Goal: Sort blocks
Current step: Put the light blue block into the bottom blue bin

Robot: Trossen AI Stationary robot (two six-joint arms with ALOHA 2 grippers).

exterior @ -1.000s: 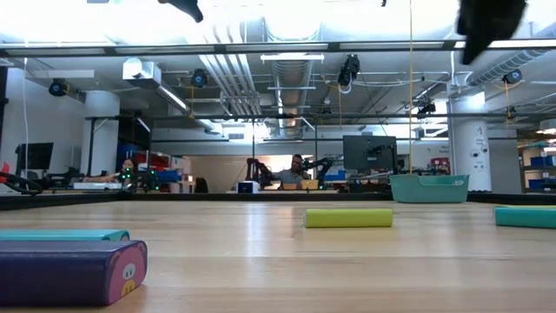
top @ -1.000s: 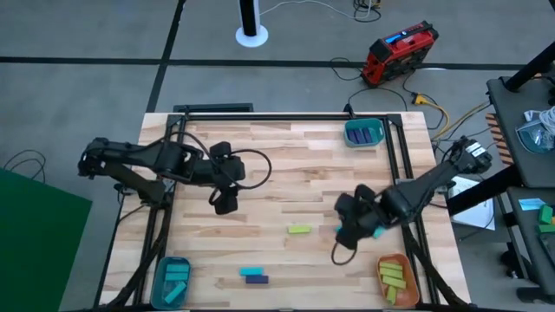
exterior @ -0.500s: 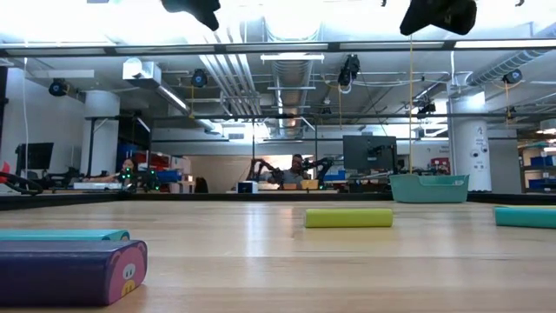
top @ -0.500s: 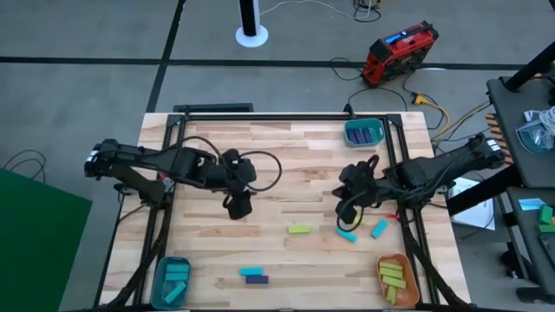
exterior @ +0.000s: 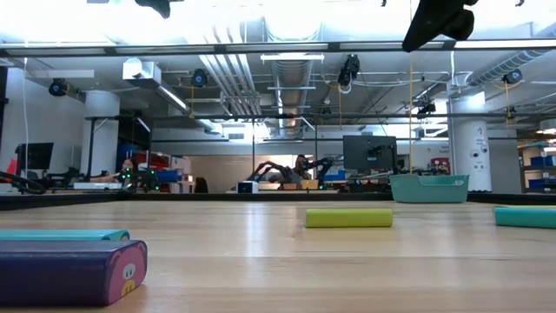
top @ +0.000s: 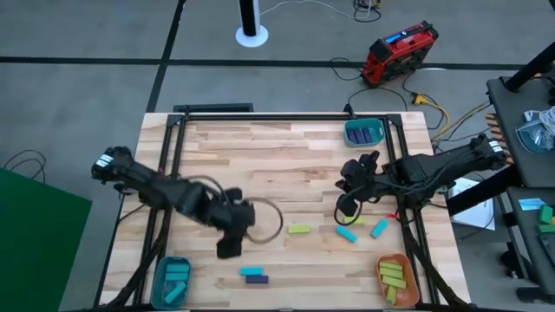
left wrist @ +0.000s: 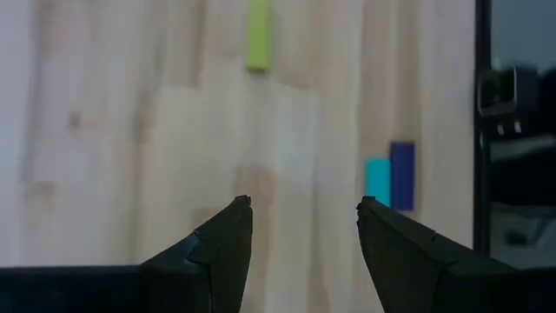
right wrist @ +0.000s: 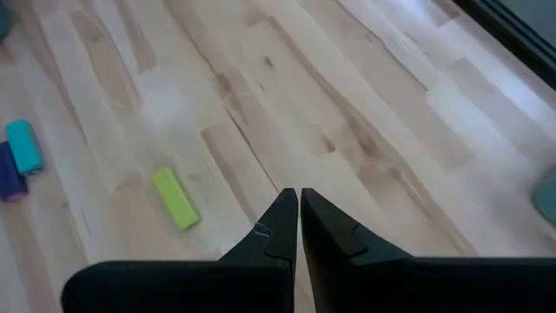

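Two blocks (left wrist: pixel 390 176) — just beyond left tool (left wrist: pixel 304 217).

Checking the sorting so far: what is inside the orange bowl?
The orange bowl, at the table's near right corner, holds several yellow-green blocks lying side by side. Whether anything lies under them cannot be seen.

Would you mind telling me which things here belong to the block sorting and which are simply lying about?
Part of the job:
- yellow-green block
- two loose cyan blocks
- cyan and purple pair
- teal bowl, blue bowl and orange bowl, all holding blocks
- left gripper, open
- right gripper, shut

Lying about:
- red device on the floor
- white post base
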